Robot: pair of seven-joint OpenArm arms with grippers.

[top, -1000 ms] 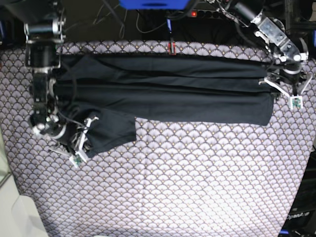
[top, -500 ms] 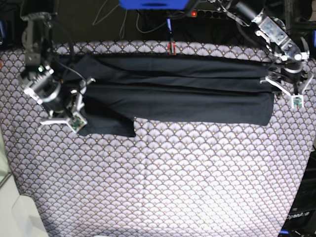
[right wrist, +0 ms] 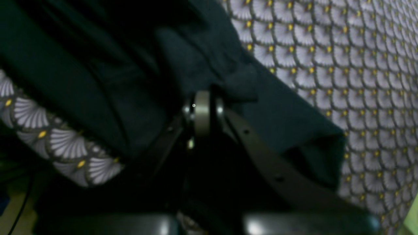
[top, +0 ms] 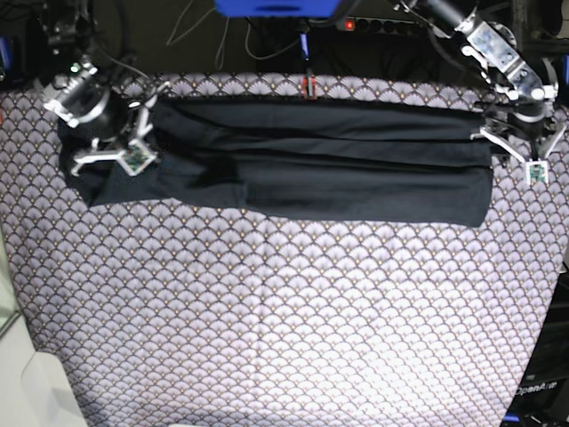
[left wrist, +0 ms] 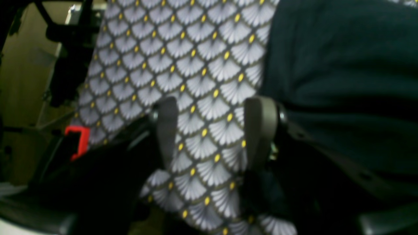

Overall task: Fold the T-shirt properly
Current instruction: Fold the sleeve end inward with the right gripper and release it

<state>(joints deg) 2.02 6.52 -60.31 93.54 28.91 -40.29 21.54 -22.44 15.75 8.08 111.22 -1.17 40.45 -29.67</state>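
Observation:
The black T-shirt [top: 311, 160] lies as a long folded band across the far part of the table. My right gripper [top: 149, 114] is at the band's left end, shut on a fold of the T-shirt [right wrist: 277, 114]. In the right wrist view its pads [right wrist: 202, 112] press together with dark fabric bunched around them. At the band's right end my left gripper [top: 520, 147] stands open. Its fingers [left wrist: 259, 130] straddle bare patterned cloth, and the T-shirt [left wrist: 343, 65] edge lies just beside one finger.
A white-grey scallop-patterned cloth [top: 284, 311] covers the whole table. A red clip [top: 308, 86] sits at the back edge, with cables and a blue object [top: 276, 7] behind it. A red part [left wrist: 76, 137] shows past the table's edge.
My right gripper has swung from the lower left up to the far left corner, carrying the sleeve flap with it. That flap no longer hangs below the band. The left gripper has barely moved.

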